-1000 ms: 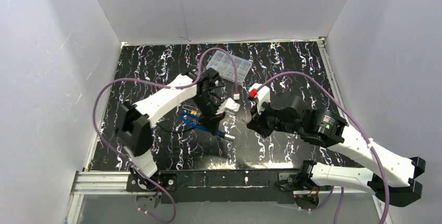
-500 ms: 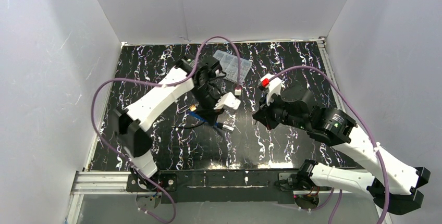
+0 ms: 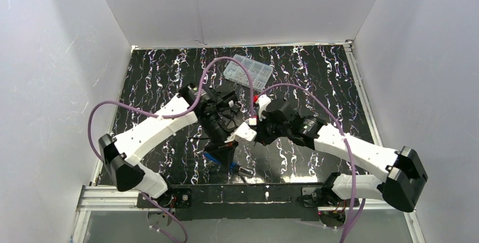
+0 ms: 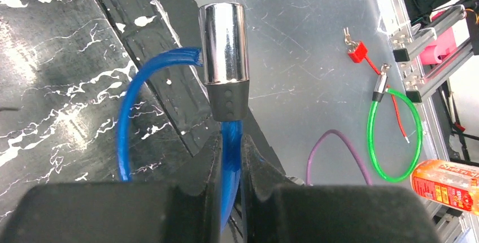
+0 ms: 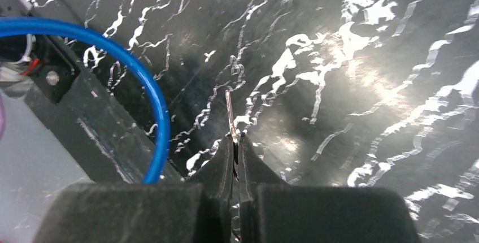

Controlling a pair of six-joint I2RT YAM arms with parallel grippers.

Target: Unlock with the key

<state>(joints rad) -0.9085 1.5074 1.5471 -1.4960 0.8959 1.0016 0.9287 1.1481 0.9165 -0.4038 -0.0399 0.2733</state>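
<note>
My left gripper (image 4: 230, 141) is clamped on the blue cable (image 4: 125, 124) of the lock, just below the black collar (image 4: 227, 99) under its chrome barrel (image 4: 224, 42). It holds the lock raised over the near edge of the worktop (image 4: 68, 56). My right gripper (image 5: 234, 141) is pinched shut on the key (image 5: 230, 113), whose thin blade pokes out edge-on.

I judge the cable springy and slick-coated and the barrel heavier and smooth. A hold close to the collar suits it (farther down, the head would flop). The key looks small, stiff and light, so it is liable to twist between the pads.

I count one blue lock, one key, two grippers, and one clear parts box (image 3: 247, 69) at the far side.
</note>
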